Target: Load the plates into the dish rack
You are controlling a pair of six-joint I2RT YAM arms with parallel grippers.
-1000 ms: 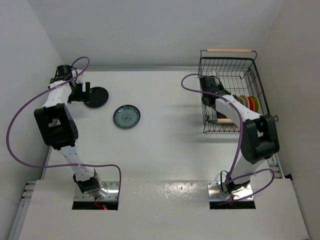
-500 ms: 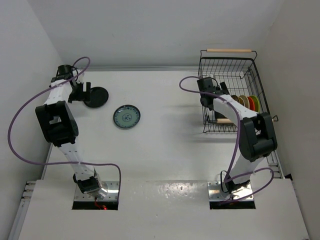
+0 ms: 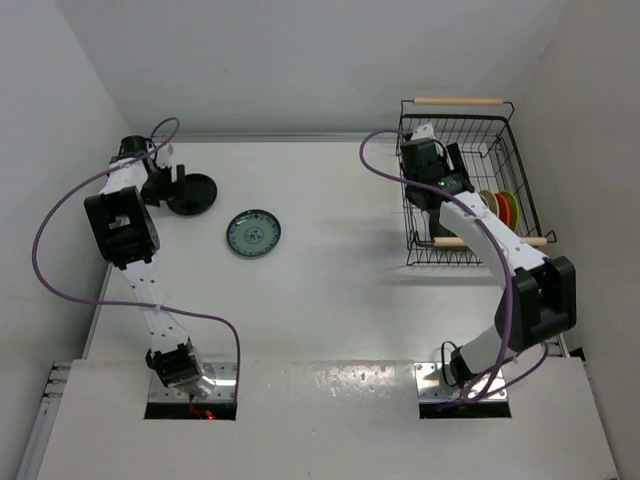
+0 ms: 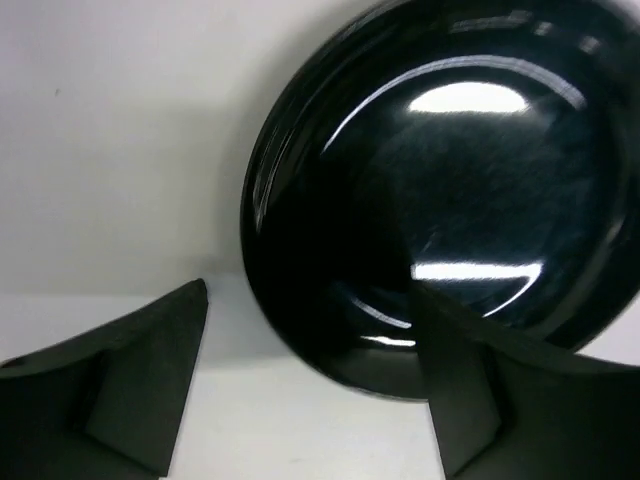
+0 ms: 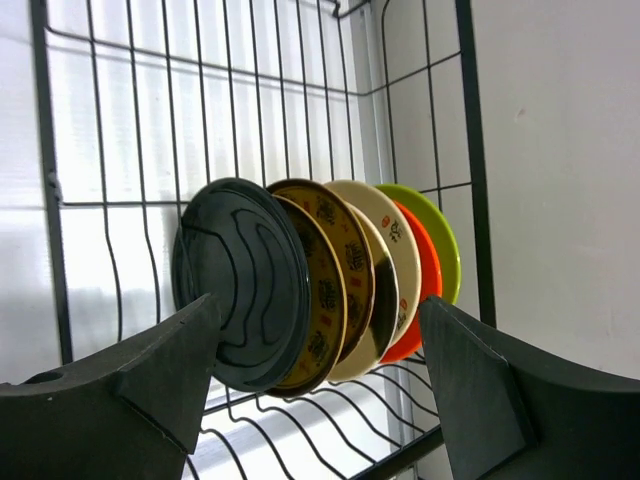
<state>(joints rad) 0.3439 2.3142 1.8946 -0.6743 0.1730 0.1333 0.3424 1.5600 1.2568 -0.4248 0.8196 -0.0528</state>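
black plate point(image 3: 193, 194) | blue-grey patterned plate point(image 3: 253, 233) | black wire rack point(image 3: 468, 134)

Bright, even light is thrown from above in the top view, and the white surface point(image 3: 340, 300) is rendered nearly shadowless; only faint, soft shadows are cast beside the arms. Patchy glare is seen on the glossy near strip point(image 3: 350, 385). In the left wrist view, two white highlights are reflected in the black plate point(image 4: 470, 190), its rim is slightly blurred, and the dark fingers of the left hand point(image 4: 310, 290) are out of focus. In the right wrist view, the dish rack point(image 5: 250, 100) is backlit by pale brightness, the racked plates point(image 5: 330, 280) are shown sharply, and the right hand point(image 5: 320, 300) is left dim and soft.
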